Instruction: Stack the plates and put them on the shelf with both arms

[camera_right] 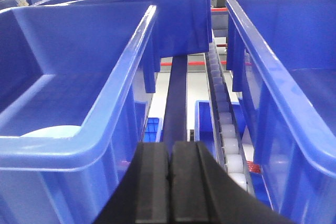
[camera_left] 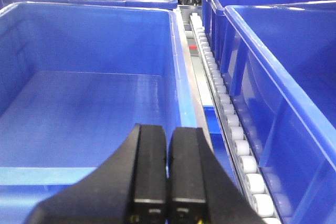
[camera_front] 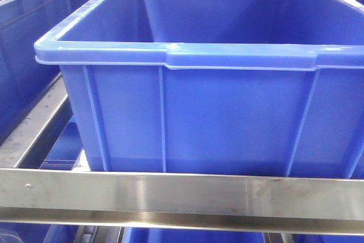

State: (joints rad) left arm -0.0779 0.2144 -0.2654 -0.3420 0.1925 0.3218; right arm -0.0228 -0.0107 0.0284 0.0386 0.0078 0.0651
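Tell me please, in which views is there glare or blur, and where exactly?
Front view: soft overall, with bright glare on the steel rail and a pale sheen along the blue crate rim. Left wrist view: the left gripper is blurred from closeness. Right wrist view: the background at top is overexposed white; the right gripper is soft.

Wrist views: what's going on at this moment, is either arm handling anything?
Neither arm holds anything. The left gripper and right gripper are both shut and empty, hovering among blue crates on the steel rack. A pale round shape, possibly a plate, shows inside the crate beside the right gripper.
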